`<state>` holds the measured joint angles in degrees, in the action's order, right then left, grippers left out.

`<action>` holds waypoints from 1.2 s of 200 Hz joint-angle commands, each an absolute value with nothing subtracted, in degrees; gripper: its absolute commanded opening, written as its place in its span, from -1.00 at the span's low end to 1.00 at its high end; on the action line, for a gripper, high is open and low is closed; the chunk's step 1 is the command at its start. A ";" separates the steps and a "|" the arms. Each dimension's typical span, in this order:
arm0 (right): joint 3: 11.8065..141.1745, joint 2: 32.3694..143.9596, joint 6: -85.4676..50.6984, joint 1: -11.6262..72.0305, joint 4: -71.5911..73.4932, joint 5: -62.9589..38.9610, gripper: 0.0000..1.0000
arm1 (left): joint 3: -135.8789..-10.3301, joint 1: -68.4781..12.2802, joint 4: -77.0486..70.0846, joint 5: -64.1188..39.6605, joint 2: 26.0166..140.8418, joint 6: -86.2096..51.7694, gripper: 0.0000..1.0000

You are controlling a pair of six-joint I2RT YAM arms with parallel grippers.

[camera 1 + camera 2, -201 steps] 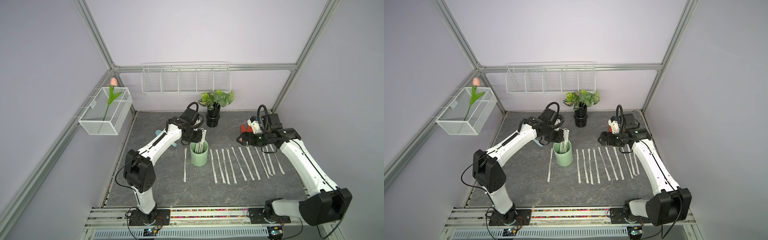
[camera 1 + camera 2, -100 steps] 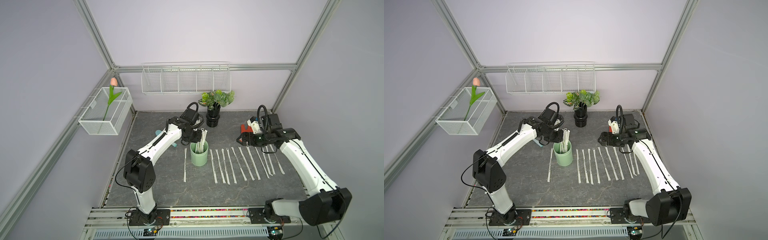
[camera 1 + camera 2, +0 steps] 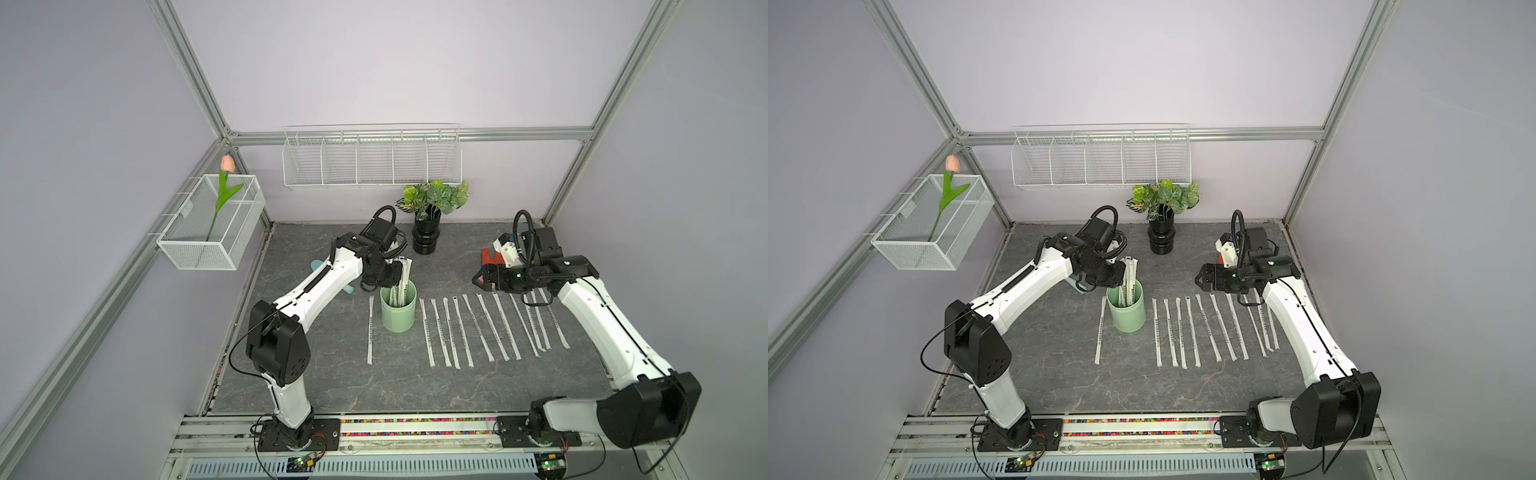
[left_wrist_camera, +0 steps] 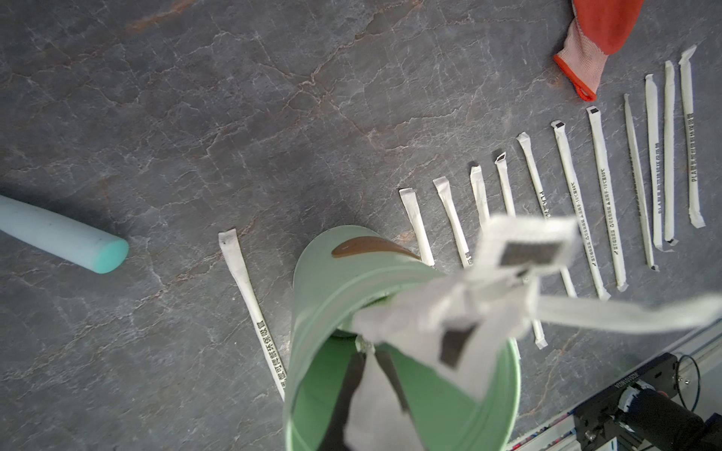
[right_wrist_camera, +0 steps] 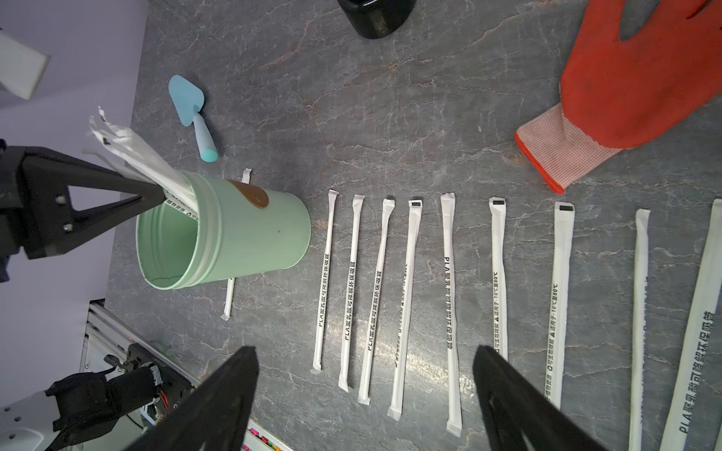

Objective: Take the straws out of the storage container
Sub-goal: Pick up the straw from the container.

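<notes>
The storage container (image 3: pixel 398 316) (image 3: pixel 1128 316) is a mint-green cup standing left of centre on the grey table. A few straws (image 3: pixel 403 274) (image 3: pixel 1129 274) (image 5: pixel 136 152) lean out of it toward the back. My left gripper (image 3: pixel 392 283) (image 3: pixel 1118 284) (image 4: pixel 369 363) reaches into the cup's mouth from the back left and is shut on one straw of that bunch. Several more straws (image 3: pixel 482 324) (image 3: pixel 1208 328) lie in a row right of the cup, and a single one (image 3: pixel 369 328) lies left of it. My right gripper (image 3: pixel 478 280) (image 5: pixel 365 351) hovers open over the row's far ends, holding nothing.
A black vase with leaves (image 3: pixel 424 243) stands behind the cup. A red glove (image 3: pixel 492 257) (image 5: pixel 633 86) lies by the right gripper. A teal trowel (image 5: pixel 191 113) lies under the left arm. White wire baskets (image 3: pixel 372 160) (image 3: pixel 212 226) hang on the walls.
The left gripper's jaws have closed onto the straw in the cup. Neither arm has visibly moved and the straws on the table lie as before.
</notes>
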<state>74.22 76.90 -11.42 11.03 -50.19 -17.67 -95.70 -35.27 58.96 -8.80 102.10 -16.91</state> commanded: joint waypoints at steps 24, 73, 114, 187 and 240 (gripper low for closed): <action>72.86 77.34 -12.01 11.43 -49.22 -18.90 0.78 | -97.46 -35.51 60.72 -7.74 99.23 -16.42 -0.91; 72.85 77.34 -12.05 11.43 -48.70 -19.10 0.78 | -99.55 -35.51 62.69 -7.48 99.16 -15.83 -0.92; 72.86 77.73 -12.39 11.43 -48.08 -19.97 0.78 | -101.02 -35.51 65.26 -7.12 99.86 -14.91 -0.92; 72.78 78.29 -12.40 11.43 -47.82 -19.78 0.78 | -105.74 -35.51 70.08 -6.84 101.61 -13.62 -0.94; 72.82 78.77 -12.67 13.10 -47.64 -19.91 0.78 | -112.39 -35.51 72.09 -5.58 102.42 -13.10 -0.94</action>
